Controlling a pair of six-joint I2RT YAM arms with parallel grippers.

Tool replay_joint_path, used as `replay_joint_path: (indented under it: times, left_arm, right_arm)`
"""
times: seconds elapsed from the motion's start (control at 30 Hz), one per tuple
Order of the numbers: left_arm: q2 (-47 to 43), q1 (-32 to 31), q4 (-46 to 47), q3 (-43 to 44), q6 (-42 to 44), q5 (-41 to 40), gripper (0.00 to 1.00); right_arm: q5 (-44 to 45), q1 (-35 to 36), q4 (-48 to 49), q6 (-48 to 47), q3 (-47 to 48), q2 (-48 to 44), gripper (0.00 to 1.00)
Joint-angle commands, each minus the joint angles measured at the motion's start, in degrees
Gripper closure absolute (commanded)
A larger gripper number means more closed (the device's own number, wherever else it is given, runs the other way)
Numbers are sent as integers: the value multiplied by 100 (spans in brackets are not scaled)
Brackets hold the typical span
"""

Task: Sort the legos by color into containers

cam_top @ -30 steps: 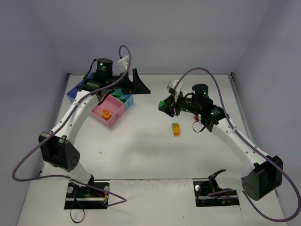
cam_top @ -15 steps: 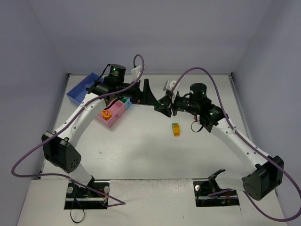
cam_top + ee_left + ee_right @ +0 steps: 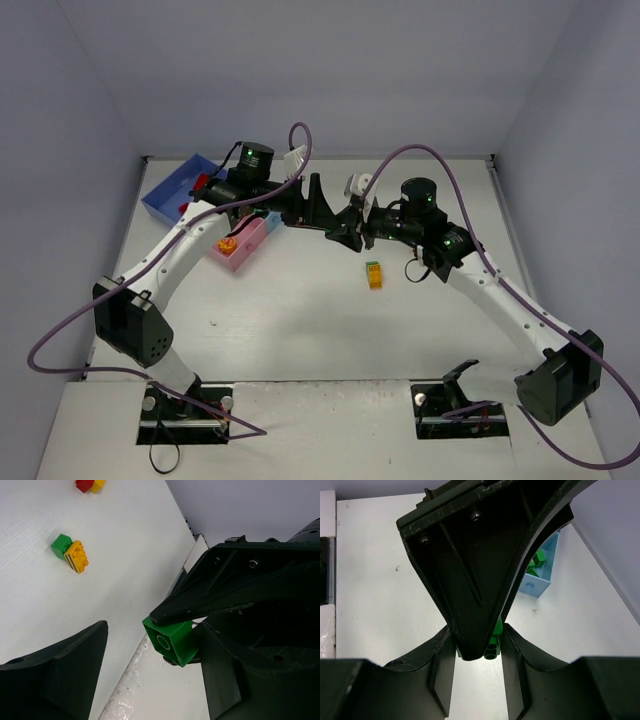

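Clamping a green lego (image 3: 172, 641), the right gripper (image 3: 346, 228) is holding it between the left gripper's (image 3: 321, 208) spread jaws, toward the bench's (image 3: 300, 330) far edge.

A white table (image 3: 300, 330) sits enclosed by pale lavender walls (image 3: 300, 70) on three sides.

No legible text, label, brand or number on any surface

light: bright, even | shadows: soft, faint | focus: top sharp, wrist foregrounds soft
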Motion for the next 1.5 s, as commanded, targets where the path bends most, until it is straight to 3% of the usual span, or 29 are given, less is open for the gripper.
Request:
replay_joint_path:
  times: [0.0, 0.13, 0.2, 0.33, 0.37, 0.43, 0.5, 0.57, 0.77, 0.97, 1.0, 1.37, 1.47]
  left_arm:
    - [-36, -58, 436, 115, -152, -22, 36]
    - [-62, -75, 445, 133, -152, -66, 64]
    - [-62, -102, 454, 142, -143, -48, 67]
    - [-80, -155, 542, 89, -143, 5, 84]
    - [-97, -155, 559, 72, -134, 5, 86]
    - [-132, -155, 551, 54, -91, -65, 88]
    - [-150, -120, 411, 54, 41, -275, 88]
    - [-141, -85, 252, 115, 252, -460, 88]
    - [-1, 275, -205, 300, 770, -1199, 88]
    - [280, 592, -65, 414, 893, -1401, 88]
    - [324, 584, -39, 405, 903, -1419, 87]
    - [465, 250, 1050, -649, 789, -1998, 36]
    - [727, -109, 1322, -510, 570, -2525, 31]
  right_arm:
    - [-91, 35, 656, -14, 100, -128, 92]
    - [-55, 35, 709, -5, 83, -102, 92]
    - [-55, 35, 735, 4, 91, -67, 92]
    - [-21, 44, 806, 21, 118, 21, 91]
    - [-3, 35, 806, 21, 118, 30, 91]
    - [120, 35, 797, 74, 127, 65, 79]
    - [252, 35, 797, 162, 127, 65, 50]
    - [497, 35, 771, 267, 118, 74, 43]
    - [1157, -18, 639, 645, -31, -31, 35]
    - [1578, -184, 551, 1093, -268, -233, 34]
    - [1797, -211, 551, 1259, -356, -277, 34]
    - [3624, -967, 138, 2946, -1007, -603, 32]
    - [4179, -1037, -143, 3421, -1077, -559, 31]
